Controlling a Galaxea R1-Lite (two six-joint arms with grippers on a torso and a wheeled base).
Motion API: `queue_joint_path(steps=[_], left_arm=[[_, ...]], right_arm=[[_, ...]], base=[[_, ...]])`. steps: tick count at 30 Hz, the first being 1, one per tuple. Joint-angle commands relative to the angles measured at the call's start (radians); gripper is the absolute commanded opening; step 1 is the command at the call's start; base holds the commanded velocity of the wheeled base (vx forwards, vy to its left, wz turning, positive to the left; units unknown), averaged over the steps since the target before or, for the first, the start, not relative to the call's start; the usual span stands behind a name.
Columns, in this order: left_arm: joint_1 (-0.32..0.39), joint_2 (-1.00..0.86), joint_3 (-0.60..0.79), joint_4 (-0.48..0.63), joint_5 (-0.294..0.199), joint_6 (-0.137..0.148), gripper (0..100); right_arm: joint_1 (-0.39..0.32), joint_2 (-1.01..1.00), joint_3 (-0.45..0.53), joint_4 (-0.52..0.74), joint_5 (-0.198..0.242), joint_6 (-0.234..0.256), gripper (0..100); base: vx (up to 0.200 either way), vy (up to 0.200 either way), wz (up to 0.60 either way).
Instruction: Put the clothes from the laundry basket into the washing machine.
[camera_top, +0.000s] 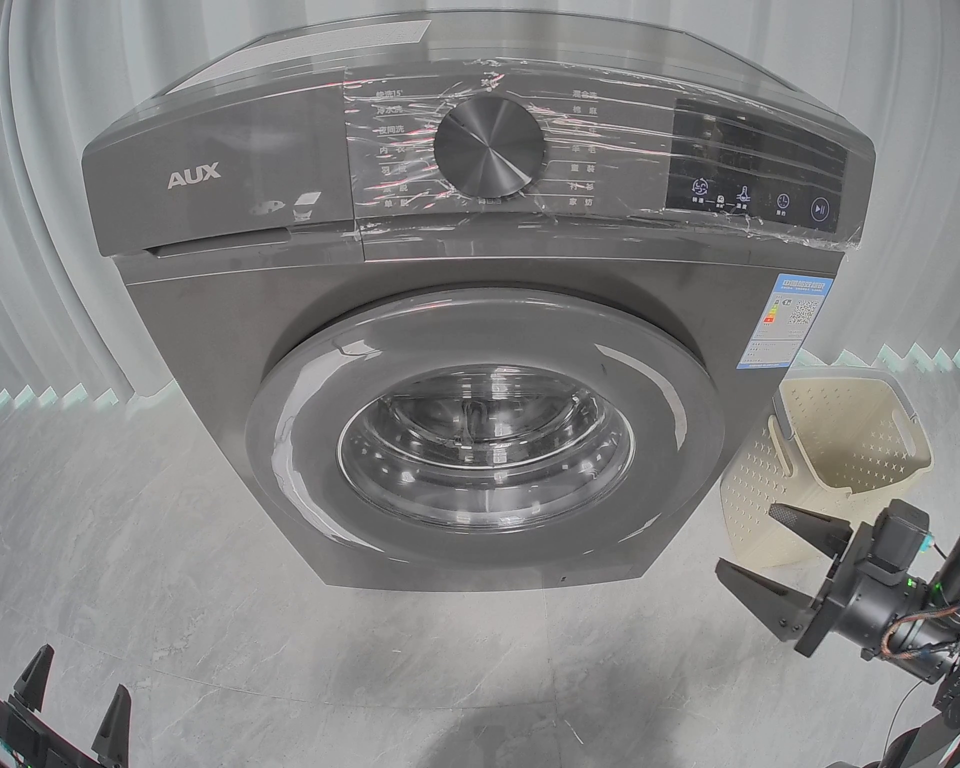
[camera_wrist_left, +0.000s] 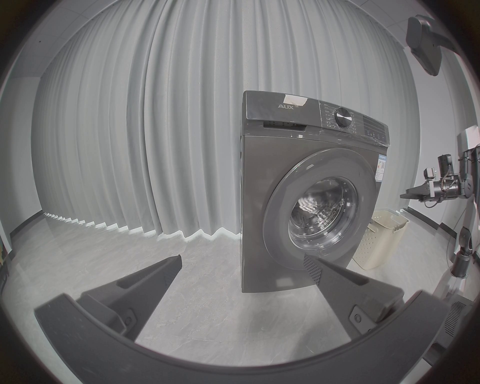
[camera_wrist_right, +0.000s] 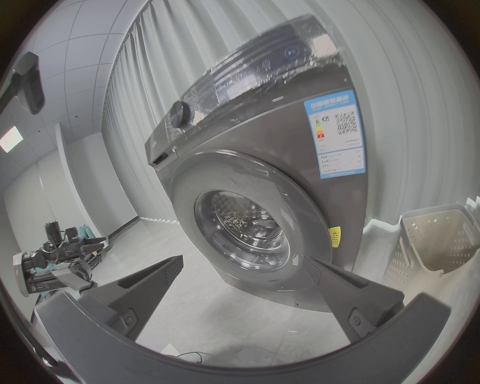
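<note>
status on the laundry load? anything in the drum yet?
Done: nothing visible. The washing machine door is shut, and the drum behind its glass looks bare.
In hand: nothing. The left gripper and right gripper are both open and empty, the right one near the laundry basket.
Left: everything, starting with opening the door. The visible inside of the basket shows no clothes, so check there is a load at all.

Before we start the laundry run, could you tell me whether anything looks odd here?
The laundry basket beside the washing machine looks empty as far as its inside shows, the door is shut, and wrinkled plastic film covers the control panel.
</note>
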Motion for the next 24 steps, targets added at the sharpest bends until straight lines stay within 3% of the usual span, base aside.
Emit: queue_joint_path(steps=[1,7,11,12,15,20,22,24], left_arm=[[0.000,-0.016,0.018,0.000,-0.003,-0.001,100],[0.000,-0.016,0.018,0.000,-0.006,-0.006,100],[0.000,-0.016,0.018,0.000,-0.007,-0.006,100],[0.000,-0.016,0.018,0.000,-0.007,-0.006,100],[0.000,-0.016,0.018,0.000,-0.006,-0.007,100],[0.000,-0.016,0.016,0.000,-0.006,-0.010,100],[0.000,-0.016,0.018,0.000,-0.006,-0.010,100],[0.000,-0.016,0.016,0.000,-0.006,-0.009,100]], right_arm=[[-0.082,-0.314,0.046,0.162,0.013,-0.038,100],[-0.148,-0.480,0.046,0.335,0.014,-0.053,100],[-0.280,-0.690,0.046,0.499,0.014,-0.111,100],[-0.280,-0.690,0.046,0.499,0.014,-0.111,100],[-0.381,-0.842,0.046,0.633,0.017,-0.122,100],[-0.450,-1.078,0.046,0.866,0.017,-0.122,100],[-0.453,-1.084,0.046,0.874,0.017,-0.122,100],[-0.518,-1.273,0.046,1.096,0.017,-0.125,100]], base=[[0.000,0.000,0.00],[0.000,0.000,0.00],[0.000,0.000,0.00],[0.000,0.000,0.00],[0.000,0.000,0.00],[0.000,0.000,0.00],[0.000,0.000,0.00],[0.000,0.000,0.00]])
